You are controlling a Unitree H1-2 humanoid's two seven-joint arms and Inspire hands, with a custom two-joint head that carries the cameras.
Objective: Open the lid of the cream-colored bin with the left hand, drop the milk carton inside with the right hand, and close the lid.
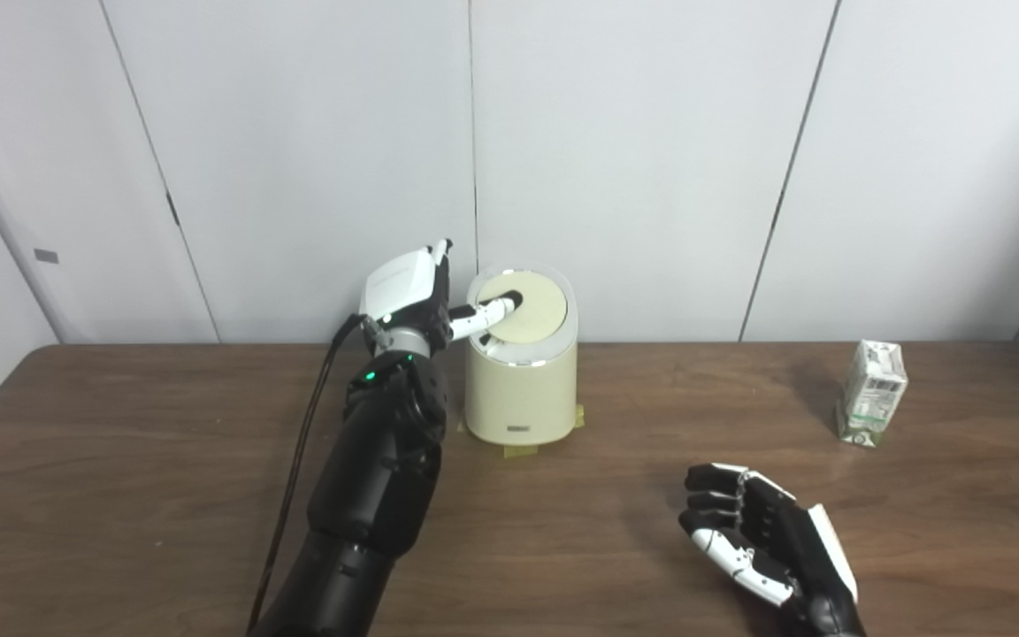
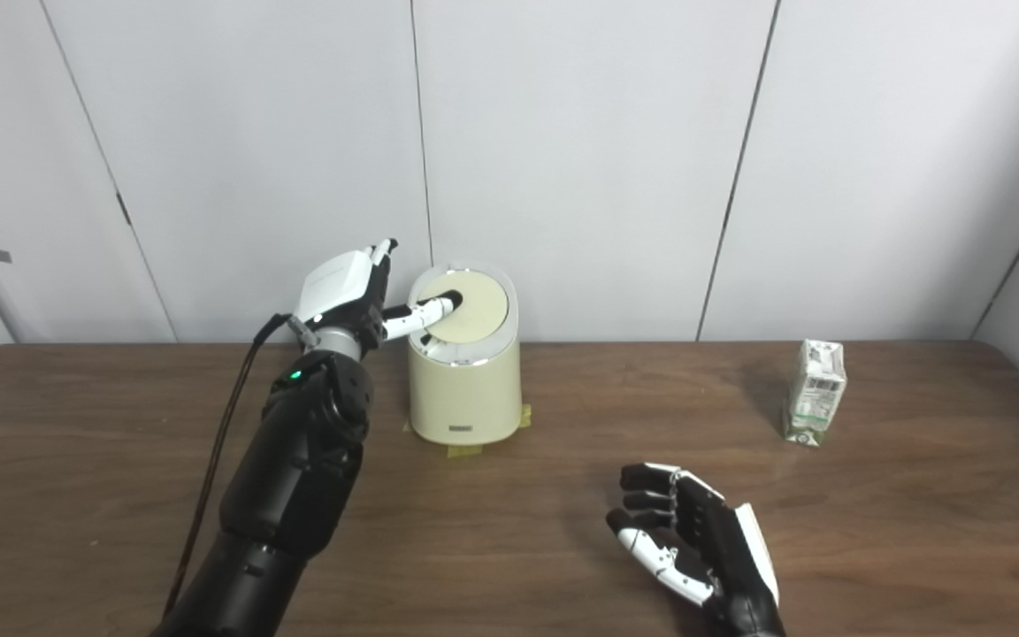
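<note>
The cream-colored bin stands at the back of the table, its round lid lying flat and closed. My left hand is raised just left of the bin, with one finger stretched out onto the lid's left part; it grasps nothing. The milk carton stands upright far to the right on the table. Low in the picture, my right hand rests over the table with fingers curled, holding nothing, well short of the carton.
The brown wooden table runs the full width, backed by a white panelled wall. Yellow tape tabs mark the bin's foot. A black cable hangs along my left arm.
</note>
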